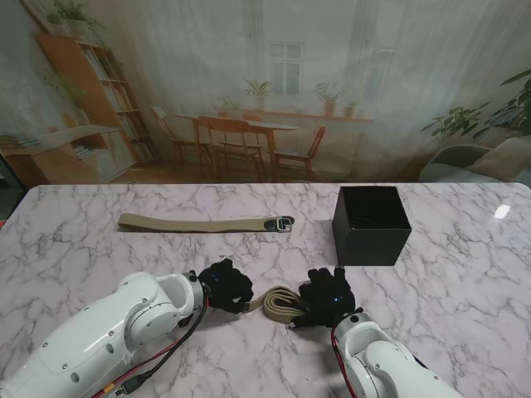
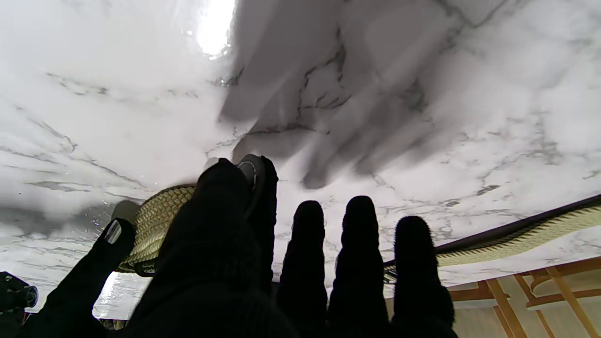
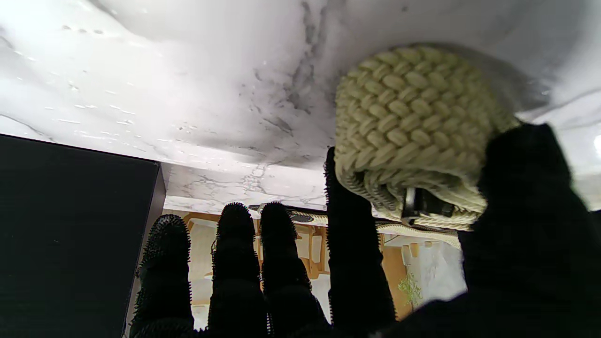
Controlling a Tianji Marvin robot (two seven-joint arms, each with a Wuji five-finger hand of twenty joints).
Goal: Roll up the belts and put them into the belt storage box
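Near table edge | left robot hand point(image 1: 226, 284) pinching belt point(image 1: 280, 300) | right robot hand point(image 1: 326, 296) gripping roll

Looking down from the stand above the shoulders, taking in the whole marble surface point(image 1: 465, 315), both arms rising from the near corners. Peering along the fingers from each wrist, upside down, very close to the surface. Sharing with the stand view the woven belt point(image 1: 278, 300) between the two; catching the black box point(image 3: 70, 225) from the right wrist.
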